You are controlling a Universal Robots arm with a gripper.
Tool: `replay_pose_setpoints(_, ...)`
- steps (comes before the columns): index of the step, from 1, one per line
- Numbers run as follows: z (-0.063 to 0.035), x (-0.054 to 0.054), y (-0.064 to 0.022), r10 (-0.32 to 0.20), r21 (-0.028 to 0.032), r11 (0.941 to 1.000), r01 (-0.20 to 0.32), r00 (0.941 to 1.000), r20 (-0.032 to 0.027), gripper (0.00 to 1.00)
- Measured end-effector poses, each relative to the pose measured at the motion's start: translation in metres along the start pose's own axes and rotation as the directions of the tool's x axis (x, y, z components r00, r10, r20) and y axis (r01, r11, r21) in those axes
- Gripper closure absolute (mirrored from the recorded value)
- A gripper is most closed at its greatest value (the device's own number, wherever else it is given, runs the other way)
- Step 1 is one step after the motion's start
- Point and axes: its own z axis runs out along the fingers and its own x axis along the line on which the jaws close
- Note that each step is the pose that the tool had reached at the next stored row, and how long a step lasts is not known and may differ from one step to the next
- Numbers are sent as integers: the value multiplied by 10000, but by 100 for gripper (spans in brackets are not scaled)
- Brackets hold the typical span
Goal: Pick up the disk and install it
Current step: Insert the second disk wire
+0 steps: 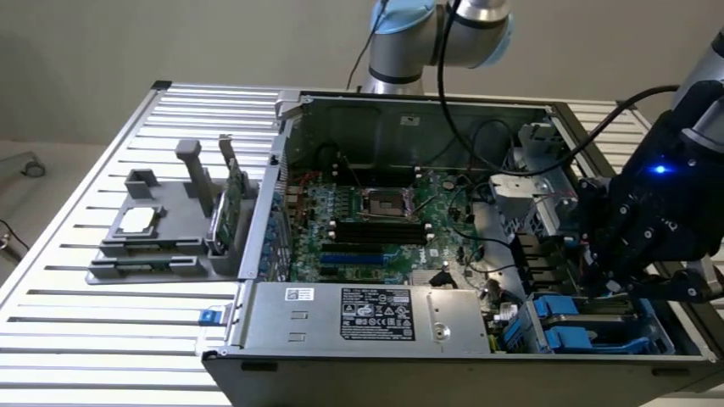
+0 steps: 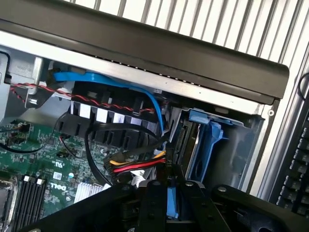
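Black gripper (image 2: 172, 188) fingers are clamping the blue edge of the disk (image 2: 172, 205), holding it edge-on over the drive bay (image 2: 236, 154) in the corner of the computer case (image 2: 145, 46). Beside it, another blue-framed drive (image 2: 186, 145) is sitting in that bay, near red and yellow cables (image 2: 137, 165).

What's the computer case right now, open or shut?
Open. The computer case is uncovered on its upward side: the exterior view looks straight in at the motherboard, memory slots and power supply.
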Motion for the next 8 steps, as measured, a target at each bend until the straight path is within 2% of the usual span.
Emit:
replay_pose_setpoints(2,-2,29,21,-1,33,10000,1,10000,74,83)
replay_pose_setpoints(4,-1,32,50,8,74,10000,-8,10000,94,83)
replay_pose_setpoints(8,-2,26,93,129,118,9998,-131,9998,150,83)
